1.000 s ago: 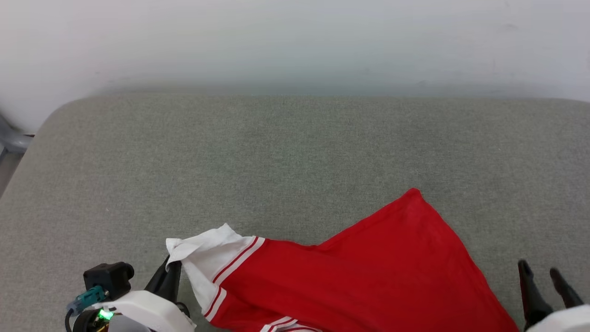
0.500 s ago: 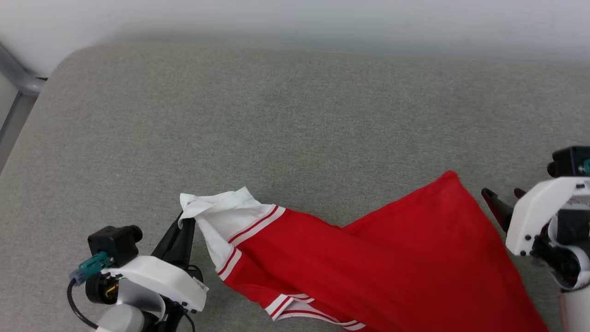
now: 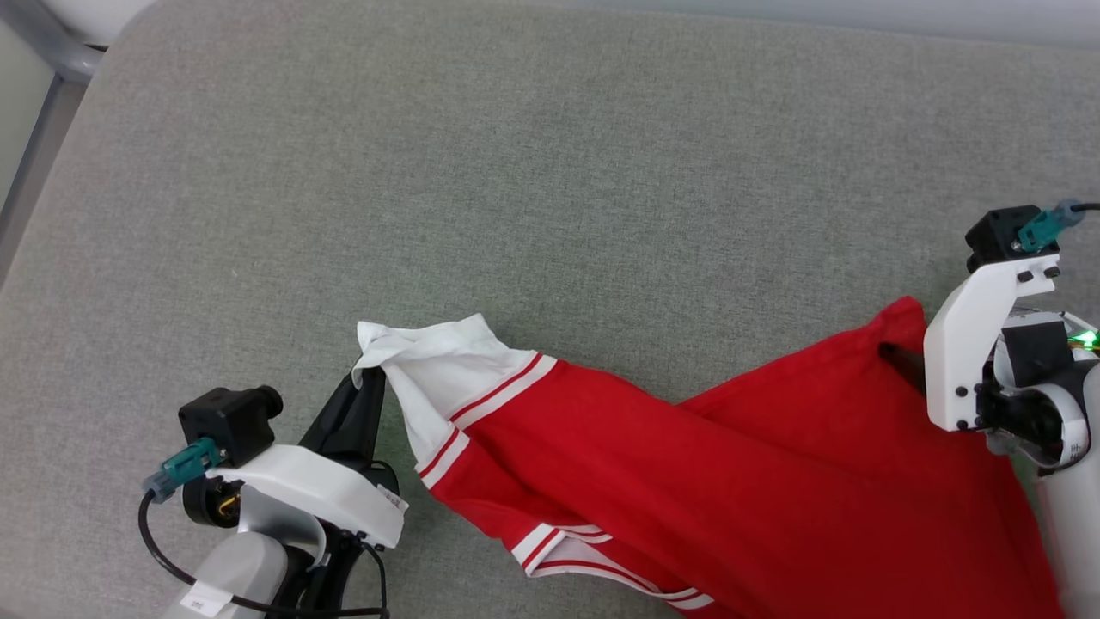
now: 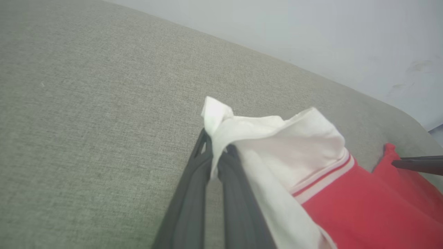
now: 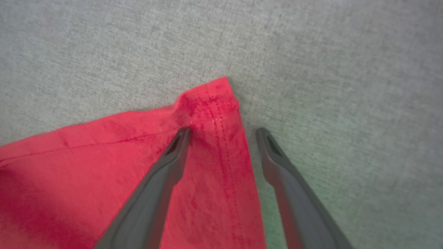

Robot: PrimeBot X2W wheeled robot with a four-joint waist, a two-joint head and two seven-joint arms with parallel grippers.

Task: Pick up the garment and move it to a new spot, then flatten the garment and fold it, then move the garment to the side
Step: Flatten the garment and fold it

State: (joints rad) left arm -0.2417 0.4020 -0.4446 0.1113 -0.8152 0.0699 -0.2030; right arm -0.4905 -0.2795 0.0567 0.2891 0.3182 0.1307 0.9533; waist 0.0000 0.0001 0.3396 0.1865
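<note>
L jaws pinched shut on white sleeve (image 4: 277, 138) of garment (image 3: 687, 464); R jaws wide astride hem corner (image 5: 211, 100). Go lower, centre it, then shut.

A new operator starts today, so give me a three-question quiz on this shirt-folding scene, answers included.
1. True or false: the left tool is shut on the garment's white sleeve.
2. The right tool is: A shut on the hem; B open, astride the red hem corner; C open, away from the cloth.
3. Fill in: the garment lies on a ___ fabric surface.
Key: 1 true; 2 B; 3 grey.
</note>
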